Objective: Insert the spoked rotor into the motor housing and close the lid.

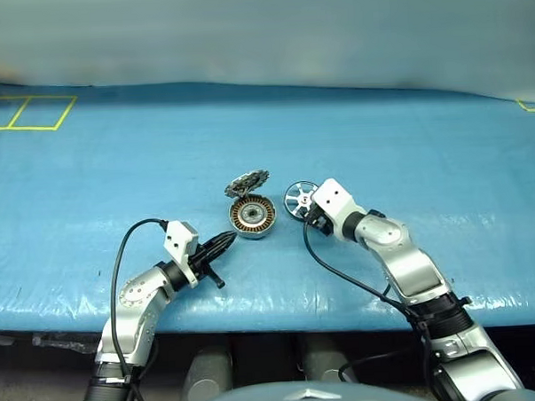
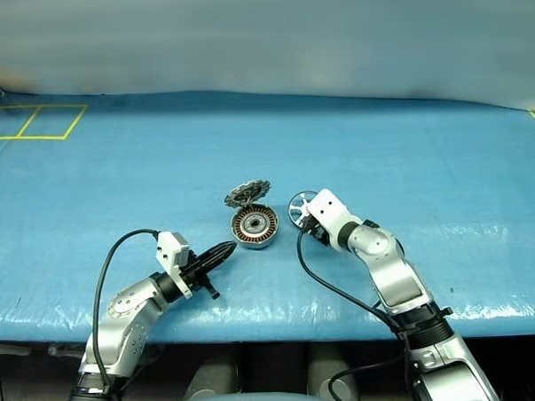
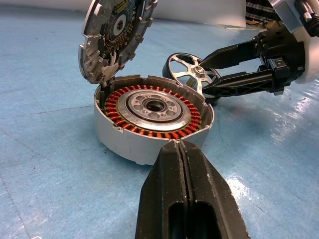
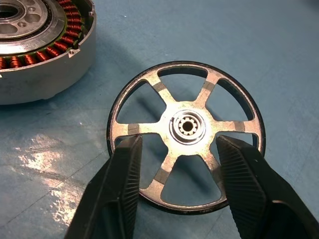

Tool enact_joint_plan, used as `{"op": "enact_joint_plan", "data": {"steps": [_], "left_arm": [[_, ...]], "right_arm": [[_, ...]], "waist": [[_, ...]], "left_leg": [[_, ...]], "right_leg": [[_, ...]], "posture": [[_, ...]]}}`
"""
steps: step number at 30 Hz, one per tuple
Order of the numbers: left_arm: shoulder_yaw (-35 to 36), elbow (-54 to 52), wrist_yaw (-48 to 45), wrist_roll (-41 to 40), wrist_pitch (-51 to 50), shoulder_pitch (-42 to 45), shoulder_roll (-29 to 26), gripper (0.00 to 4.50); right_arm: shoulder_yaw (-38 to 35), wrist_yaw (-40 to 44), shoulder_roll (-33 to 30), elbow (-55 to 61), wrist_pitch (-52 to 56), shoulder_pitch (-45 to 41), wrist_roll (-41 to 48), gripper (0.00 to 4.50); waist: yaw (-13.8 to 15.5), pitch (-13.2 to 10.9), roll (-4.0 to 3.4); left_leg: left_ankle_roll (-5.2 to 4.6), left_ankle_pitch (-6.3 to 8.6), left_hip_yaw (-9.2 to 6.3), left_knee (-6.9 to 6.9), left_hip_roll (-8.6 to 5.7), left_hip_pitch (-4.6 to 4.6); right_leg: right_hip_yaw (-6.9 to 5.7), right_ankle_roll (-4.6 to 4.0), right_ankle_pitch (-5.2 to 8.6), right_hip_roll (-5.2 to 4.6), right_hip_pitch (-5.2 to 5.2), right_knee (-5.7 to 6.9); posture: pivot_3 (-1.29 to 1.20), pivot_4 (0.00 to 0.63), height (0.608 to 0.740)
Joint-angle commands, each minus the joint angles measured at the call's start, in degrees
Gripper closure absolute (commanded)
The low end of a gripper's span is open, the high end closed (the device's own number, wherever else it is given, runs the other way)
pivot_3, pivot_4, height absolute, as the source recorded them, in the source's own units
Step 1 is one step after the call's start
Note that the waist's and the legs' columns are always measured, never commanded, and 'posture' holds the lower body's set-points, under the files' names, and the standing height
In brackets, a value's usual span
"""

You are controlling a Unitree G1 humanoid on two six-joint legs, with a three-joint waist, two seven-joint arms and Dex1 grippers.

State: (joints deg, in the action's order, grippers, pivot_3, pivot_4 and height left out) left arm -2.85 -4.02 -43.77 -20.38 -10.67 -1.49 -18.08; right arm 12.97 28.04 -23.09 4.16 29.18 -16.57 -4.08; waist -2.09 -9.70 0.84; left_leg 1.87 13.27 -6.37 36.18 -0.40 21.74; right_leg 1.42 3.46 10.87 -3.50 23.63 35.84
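Observation:
The motor housing (image 1: 253, 217), a silver cup with copper windings, sits mid-table on the blue sheet. Its toothed lid (image 1: 247, 182) stands open and upright at the far side. Just right of it the spoked rotor (image 1: 298, 199) stands tilted up, face toward my right arm. My right gripper (image 4: 176, 138) is partly open, one finger on each side of the hub (image 4: 187, 126) over the lower spokes; I cannot tell whether they touch. My left gripper (image 3: 178, 145) is shut, its tip against the housing's near wall (image 3: 124, 142).
Yellow tape squares (image 1: 33, 113) mark the back left corner of the blue sheet. The table's front edge (image 1: 273, 320) runs just below both arms. A black cable (image 1: 342, 273) loops under the right arm.

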Motion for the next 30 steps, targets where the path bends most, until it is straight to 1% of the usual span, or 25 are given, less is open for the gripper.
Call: {"op": "enact_joint_plan", "data": {"steps": [1, 2, 4, 5, 6, 7, 15, 21, 24, 30], "left_arm": [[0.42, -0.24, 0.11, -0.09, 1.19, -0.20, 0.04, 4.50], [0.50, -0.28, 0.16, -0.12, 1.19, -0.22, 0.01, 4.50], [0.62, -0.35, 0.24, -0.12, 1.22, -0.26, -0.04, 4.50], [0.67, -0.41, 0.27, -0.15, 1.22, -0.31, -0.07, 4.50], [0.70, -0.46, 0.29, -0.16, 1.23, -0.36, -0.09, 4.50], [0.76, -0.53, 0.31, -0.19, 1.25, -0.46, -0.12, 4.50], [1.25, -0.67, 0.62, -0.22, 1.41, -0.75, -0.17, 4.50], [1.31, -0.60, 0.80, -0.21, 1.55, -0.61, -0.10, 4.50], [1.51, -0.56, 1.18, -0.27, 1.91, -0.36, 0.19, 4.50], [2.65, -0.25, 2.03, -0.84, 2.79, -0.08, 0.76, 4.50]], "right_arm": [[0.00, 0.82, 0.59, -1.06, 1.43, 0.19, 0.81, 3.06], [-0.03, 1.01, 0.72, -1.15, 1.65, 0.27, 0.93, 3.37], [-0.11, 1.50, 0.91, -1.25, 1.97, 0.41, 1.14, 3.84], [-0.14, 1.64, 0.99, -1.26, 2.04, 0.49, 1.16, 4.19], [-0.25, 1.92, 1.10, -1.27, 2.05, 0.57, 1.41, 4.41], [-0.46, 2.11, 1.32, -1.18, 2.10, 0.70, 1.72, 4.49], [-0.89, 2.84, 1.71, -0.68, 2.39, 0.94, 2.17, 4.49], [-1.97, 1.80, 2.15, 0.33, 1.54, 0.71, 2.10, 4.49], [-3.14, 1.42, 2.12, 2.17, 1.52, 1.16, 2.48, 4.49], [-5.56, 1.64, 0.91, 9.44, 2.26, 3.34, 3.93, 4.49]], "waist": [[-0.02, 0.02, 0.03], [-0.05, 0.05, 0.07], [-0.08, 0.08, 0.11], [-0.09, 0.09, 0.13], [-0.12, 0.14, 0.20], [-0.18, 0.22, 0.31], [-0.22, 0.29, 0.40], [-0.22, 0.29, 0.41], [-0.19, 0.28, 0.40], [-0.10, 0.23, 0.34]], "left_leg": [[0.00, 0.00, 0.00, 0.00, 0.00, 0.00], [0.00, 0.00, 0.00, 0.00, 0.00, -0.02], [0.00, 0.00, 0.00, 0.00, 0.01, -0.05], [0.00, 0.00, 0.01, 0.00, 0.02, -0.06], [0.00, 0.00, 0.01, 0.01, 0.02, -0.09], [0.00, 0.00, 0.01, 0.01, 0.03, -0.11], [0.01, 0.00, 0.02, 0.01, 0.07, -0.14], [0.01, 0.00, 0.02, 0.00, 0.07, -0.14], [0.01, 0.00, 0.02, 0.00, 0.07, -0.12], [0.01, 0.01, 0.02, -0.10, 0.06, -0.04]], "right_leg": [[0.00, 0.00, 0.00, 0.00, 0.00, 0.00], [0.00, 0.00, 0.00, 0.00, -0.01, 0.00], [-0.01, 0.00, 0.00, 0.01, -0.04, 0.01], [-0.01, 0.00, 0.00, 0.01, -0.04, 0.01], [-0.01, 0.00, 0.00, 0.01, -0.06, 0.01], [-0.01, 0.00, 0.00, 0.00, -0.08, 0.01], [-0.02, -0.02, 0.01, 0.02, -0.09, 0.02], [-0.02, -0.02, 0.01, 0.02, -0.07, 0.02], [-0.02, -0.02, 0.01, 0.02, -0.06, 0.02], [-0.02, -0.05, 0.03, 0.02, 0.05, 0.00]], "posture": [[0.00, 0.150, 0.740], [0.00, 0.150, 0.740], [0.00, 0.150, 0.740], [0.00, 0.150, 0.740], [0.00, 0.150, 0.740], [0.00, 0.150, 0.740], [0.00, 0.150, 0.740], [0.00, 0.150, 0.740], [0.00, 0.150, 0.740], [0.00, 0.150, 0.740]]}}
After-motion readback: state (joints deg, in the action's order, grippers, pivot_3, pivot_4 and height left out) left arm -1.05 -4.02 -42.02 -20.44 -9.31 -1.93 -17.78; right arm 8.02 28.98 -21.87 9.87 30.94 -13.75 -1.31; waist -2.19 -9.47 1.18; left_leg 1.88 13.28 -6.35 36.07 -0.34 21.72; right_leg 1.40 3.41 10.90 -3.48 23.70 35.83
